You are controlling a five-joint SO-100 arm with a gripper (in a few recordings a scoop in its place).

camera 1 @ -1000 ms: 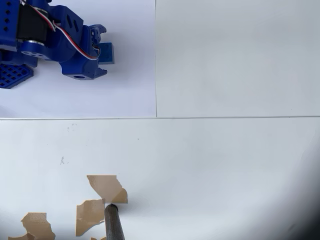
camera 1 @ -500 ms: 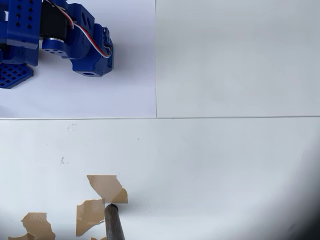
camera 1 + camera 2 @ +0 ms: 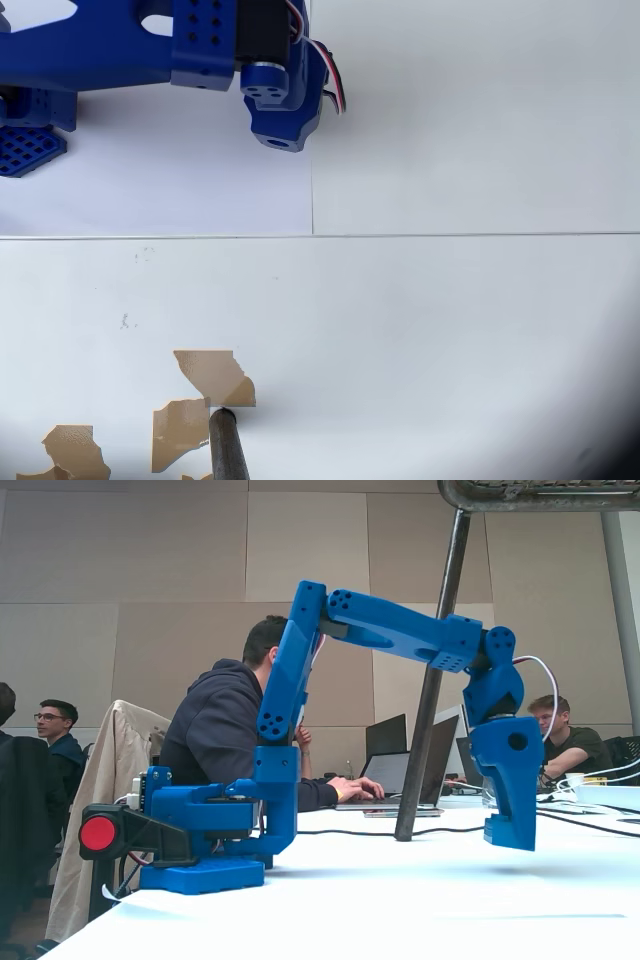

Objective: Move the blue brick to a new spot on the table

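Overhead view: the blue arm [image 3: 120, 50] reaches in from the top left corner across the white table [image 3: 450, 330], its wrist block ending just left of the vertical seam between the upper panels. The gripper [image 3: 285, 125] points straight down, so from above only the top of its housing and the red, white and black wires at the wrist can be seen. The fingers are hidden beneath it. Fixed view from the side: the arm [image 3: 390, 630] rises from its base [image 3: 200, 835] at the left, bends forward and drops the gripper [image 3: 510, 832] vertically toward the table [image 3: 400, 900]. A square blue block shape sits at the gripper's lower end, hanging just clear of the surface with a faint shadow beneath; it looks like the blue brick [image 3: 510, 835] clamped at the tip, but brick and fingers are the same colour and I cannot separate them or tell how far the jaws are parted. No container on the table. Brown chipped patches [image 3: 212, 375] lie near the bottom left in the overhead view, with a dark pole [image 3: 227, 445] standing at their edge. People sit at laptops [image 3: 385, 770] behind the table.
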